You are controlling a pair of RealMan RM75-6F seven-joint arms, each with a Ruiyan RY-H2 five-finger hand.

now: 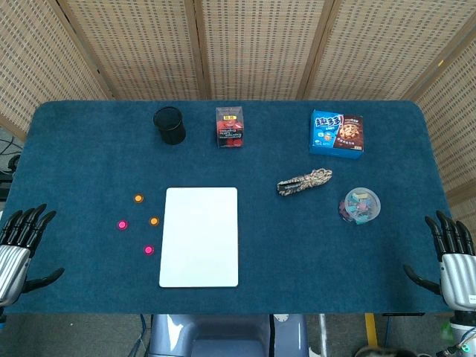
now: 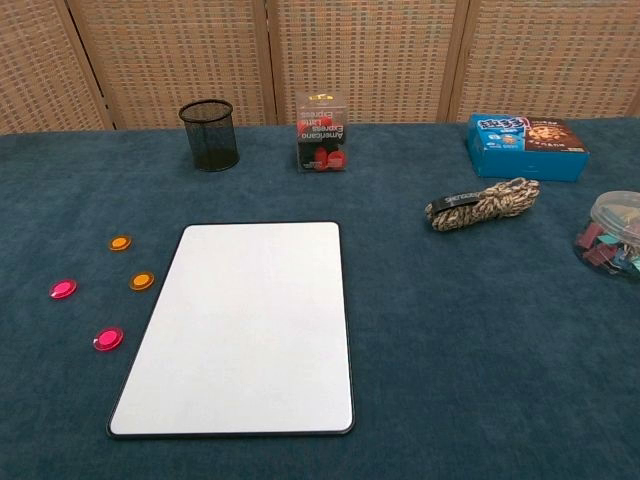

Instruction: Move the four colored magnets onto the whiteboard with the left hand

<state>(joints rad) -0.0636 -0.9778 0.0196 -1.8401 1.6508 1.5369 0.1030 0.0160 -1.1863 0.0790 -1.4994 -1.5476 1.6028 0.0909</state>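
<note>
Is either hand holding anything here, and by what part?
Nothing is held: the left hand and right hand hover open at the table edges.

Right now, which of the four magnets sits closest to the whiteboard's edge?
The orange magnet just beside the whiteboard, nearer you than the other orange one. Both pink magnets lie farther left.

At the left edge of the head view, the silver-and-black left hand (image 1: pixel 18 249) is cut off at the wrist. The matching right hand (image 1: pixel 448 256) is clipped by the right edge. Neither shows in the chest view. There, the clear round plastic tub of coloured clips (image 2: pixel 610 235) at the tabletop's right edge is sliced by the frame. Small print on the clear box (image 2: pixel 321 131) with red in it is too small to read fully.
</note>
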